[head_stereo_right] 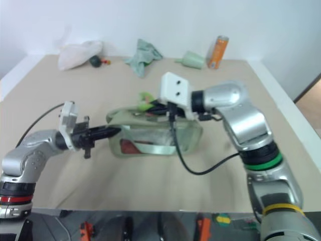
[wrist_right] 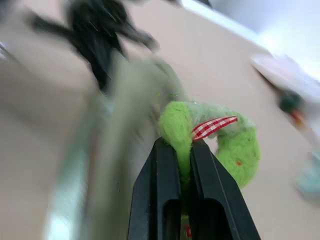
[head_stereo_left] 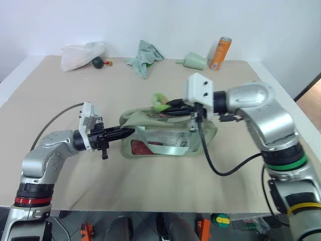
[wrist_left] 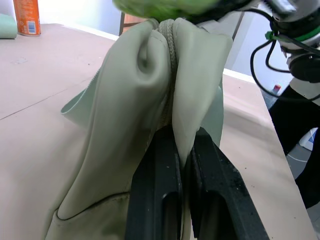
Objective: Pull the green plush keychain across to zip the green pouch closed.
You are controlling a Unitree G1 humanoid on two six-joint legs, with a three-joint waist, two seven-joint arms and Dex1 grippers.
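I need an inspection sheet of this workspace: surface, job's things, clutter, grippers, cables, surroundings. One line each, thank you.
Surface: beige table, flat.
Job's things: green pouch mid-table; green plush keychain at its top.
Clutter: along the far edge, white plastic bag, dark green ball, teal cloth, pale green cone, orange can.
Grippers: left gripper shut on the pouch's end; right gripper shut on the keychain.
Cables: black cable hangs from the right wrist; grey cable at the left arm.
Surroundings: white wall behind.
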